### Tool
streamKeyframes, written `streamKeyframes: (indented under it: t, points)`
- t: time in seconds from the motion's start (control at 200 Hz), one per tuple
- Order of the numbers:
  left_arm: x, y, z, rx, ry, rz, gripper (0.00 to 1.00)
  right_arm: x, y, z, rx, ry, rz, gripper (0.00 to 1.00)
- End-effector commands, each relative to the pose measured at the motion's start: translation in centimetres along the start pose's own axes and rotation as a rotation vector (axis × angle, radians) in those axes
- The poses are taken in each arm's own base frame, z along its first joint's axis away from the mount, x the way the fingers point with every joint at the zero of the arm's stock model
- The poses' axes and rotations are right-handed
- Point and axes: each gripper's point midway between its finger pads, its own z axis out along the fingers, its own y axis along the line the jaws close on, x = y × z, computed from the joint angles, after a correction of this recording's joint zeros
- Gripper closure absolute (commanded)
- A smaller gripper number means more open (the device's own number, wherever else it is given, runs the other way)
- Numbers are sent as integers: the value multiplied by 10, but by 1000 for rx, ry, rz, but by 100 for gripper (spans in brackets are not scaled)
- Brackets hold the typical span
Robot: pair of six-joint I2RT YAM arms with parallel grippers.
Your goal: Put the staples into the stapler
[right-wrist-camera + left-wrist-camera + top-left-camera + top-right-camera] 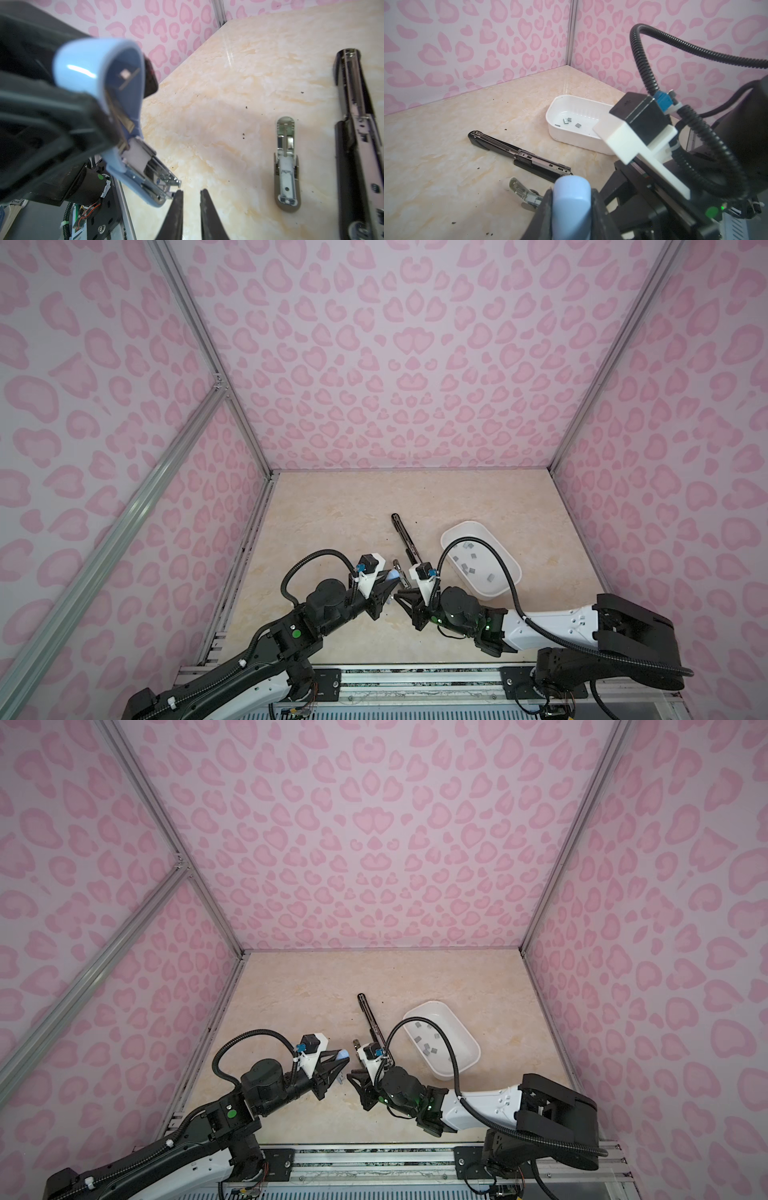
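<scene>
A light blue stapler (572, 199) (97, 68), hinged open, is off the table with my left gripper (572, 194) (387, 598) shut on its body. Its metal magazine (158, 176) points toward my right gripper (191, 193) (397, 596). That gripper is open by a narrow gap, with nothing between its fingers. One fingertip (179, 195) is right beside the magazine's end. The staples (467, 558) (566, 121) lie scattered in a white tray (512, 562) (556, 128) at the right.
A long black stapler (403, 535) (519, 153) (357, 135) lies opened flat beyond both grippers. A small grey stapler (521, 192) (286, 166), also open, lies beside it. Dark crumbs dot the marble tabletop. Pink-patterned walls enclose three sides.
</scene>
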Motion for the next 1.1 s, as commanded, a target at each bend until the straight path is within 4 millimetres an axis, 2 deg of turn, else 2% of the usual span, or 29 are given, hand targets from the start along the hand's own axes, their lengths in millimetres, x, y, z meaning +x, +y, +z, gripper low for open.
streamKeyframes:
  t: [0.0,0.09,0.195,0.335,0.455,0.54,0.685,0.83,1.095]
  points:
    - [-15,-5,0,25,-69,-7,96,-7,-14,-14,59,-46,-46,70]
    - [-15,-11,0,65,-70,1,96,-11,-12,-27,34,-77,-100,55]
    - [-15,-27,-1,155,-68,22,96,-18,-1,-42,-43,-121,-168,36]
    - [-15,-50,-3,292,-62,44,96,-22,25,-54,-182,-145,-251,28]
    - [-13,-73,-6,432,-40,64,96,-20,46,-58,-300,-139,-300,27]
    - [-12,-82,-7,486,-26,69,96,-19,52,-60,-340,-145,-314,27]
    - [-12,-87,-11,524,-39,74,96,-16,54,-61,-366,-156,-319,30]
    - [-15,-91,-18,549,-64,82,96,-10,64,-61,-439,-140,-328,34]
    - [-15,-97,-21,588,-65,88,96,-14,75,-65,-505,-159,-334,40]
